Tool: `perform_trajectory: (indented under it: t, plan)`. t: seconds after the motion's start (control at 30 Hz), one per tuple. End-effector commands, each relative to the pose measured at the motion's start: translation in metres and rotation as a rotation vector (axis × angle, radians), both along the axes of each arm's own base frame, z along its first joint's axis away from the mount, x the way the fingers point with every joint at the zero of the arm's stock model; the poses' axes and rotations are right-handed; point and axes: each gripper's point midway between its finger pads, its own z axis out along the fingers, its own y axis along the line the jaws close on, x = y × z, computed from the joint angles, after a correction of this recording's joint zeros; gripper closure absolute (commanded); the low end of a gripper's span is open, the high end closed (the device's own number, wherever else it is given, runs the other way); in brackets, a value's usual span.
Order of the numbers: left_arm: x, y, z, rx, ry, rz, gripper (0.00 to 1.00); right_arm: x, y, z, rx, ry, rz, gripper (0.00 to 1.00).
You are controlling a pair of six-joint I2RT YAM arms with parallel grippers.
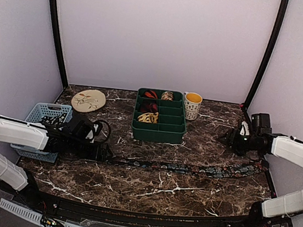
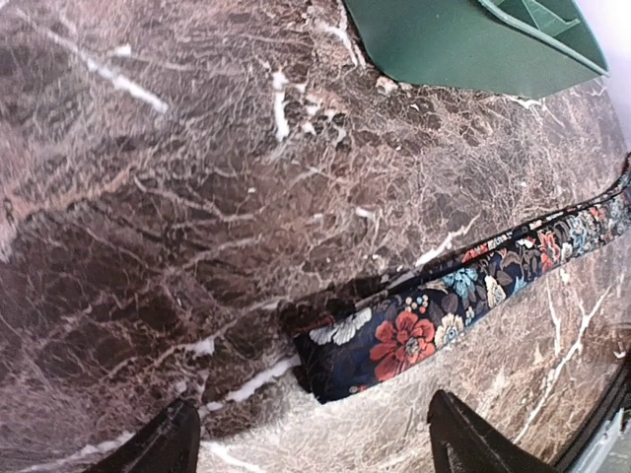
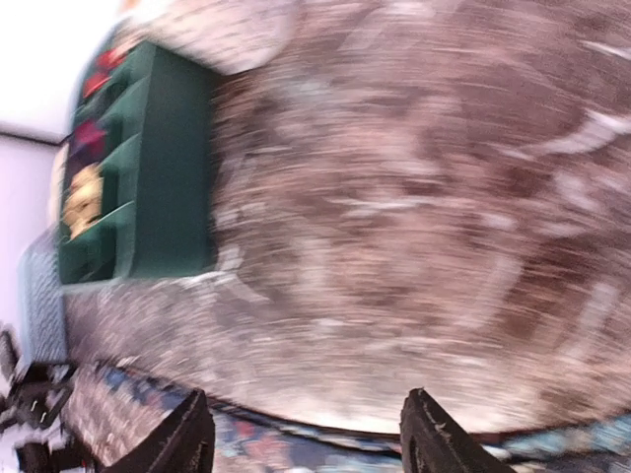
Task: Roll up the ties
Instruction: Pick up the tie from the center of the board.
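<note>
The dark brown marble-patterned table (image 1: 186,192) fills the top view. Across it, from 9 o'clock to 3 o'clock, lies the long dark floral fabric necktie (image 1: 189,168), unrolled and flat, its far end rising slightly toward my right arm.

At 12 o'clock stands the green plastic compartment tray (image 1: 158,135). At 9 o'clock, beside my left arm, is the pale blue plastic lattice basket (image 1: 41,112). The round cream patterned plate (image 1: 88,101) is at 10 o'clock. The white cup with a yellow inside (image 1: 191,108) is at 1 o'clock, just beside the tray.

Inside the tray sit the rolled ties: red-black coils (image 1: 150,94) in the left back cells, a tan one (image 1: 167,95) at the back right, and a yellow-cream one (image 1: 149,117) in the left cell in front of them.

My left gripper (image 2: 315,439) is spread wide. The necktie's blunt end (image 2: 394,340) lies on the table ahead of it and between the fingers, untouched, running off toward 2 o'clock.

My right gripper (image 3: 306,434), at 3 o'clock in the top view (image 1: 230,138), also has its fingers apart and holds nothing. Its view is blurred, with the tie along the lower edge.
</note>
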Motion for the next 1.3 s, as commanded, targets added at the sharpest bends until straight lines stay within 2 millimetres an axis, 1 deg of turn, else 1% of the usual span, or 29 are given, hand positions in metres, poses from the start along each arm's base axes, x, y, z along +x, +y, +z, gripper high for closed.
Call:
perform_trajectory:
  t: [0.0, 0.07, 0.17, 0.3, 0.33, 0.47, 0.6, 0.67, 0.77, 0.87, 1.0, 1.07, 1.27]
  plan:
    - [-0.008, -0.003, -0.002, -0.149, 0.047, 0.016, 0.21, -0.002, 0.086, 0.042, 0.187, -0.095, 0.236, 0.4]
    - [-0.006, -0.005, -0.001, -0.201, 0.049, 0.017, 0.26, -0.008, 0.122, 0.044, 0.225, -0.089, 0.311, 0.44]
    - [-0.003, -0.009, -0.001, -0.229, 0.045, 0.009, 0.32, -0.017, 0.172, 0.043, 0.261, -0.076, 0.422, 0.52]
    - [-0.002, -0.015, -0.007, -0.249, 0.053, -0.005, 0.37, -0.032, 0.23, 0.035, 0.277, -0.051, 0.543, 0.62]
    - [-0.002, -0.015, -0.008, -0.252, 0.054, -0.006, 0.39, -0.036, 0.243, 0.029, 0.279, -0.034, 0.57, 0.64]
    - [-0.003, -0.015, -0.017, -0.248, 0.073, 0.001, 0.44, -0.05, 0.288, 0.011, 0.26, 0.003, 0.657, 0.73]
    - [-0.003, -0.012, -0.025, -0.24, 0.082, 0.023, 0.46, -0.06, 0.32, -0.007, 0.244, 0.035, 0.72, 0.81]
    - [-0.004, -0.013, -0.028, -0.241, 0.088, 0.024, 0.47, -0.064, 0.331, -0.015, 0.233, 0.049, 0.744, 0.83]
    - [-0.004, -0.014, -0.034, -0.238, 0.108, 0.027, 0.48, -0.066, 0.349, -0.016, 0.233, 0.044, 0.776, 0.86]
    - [-0.004, -0.013, -0.039, -0.229, 0.115, 0.032, 0.49, -0.074, 0.359, -0.026, 0.208, 0.062, 0.812, 0.89]
    - [-0.002, -0.014, -0.041, -0.224, 0.116, 0.034, 0.51, -0.082, 0.364, -0.038, 0.177, 0.079, 0.843, 0.91]
    - [-0.002, -0.014, -0.042, -0.222, 0.12, 0.032, 0.52, -0.084, 0.364, -0.047, 0.152, 0.094, 0.846, 0.91]
    - [-0.002, -0.015, -0.041, -0.225, 0.118, 0.024, 0.56, -0.078, 0.355, -0.08, 0.044, 0.134, 0.82, 0.93]
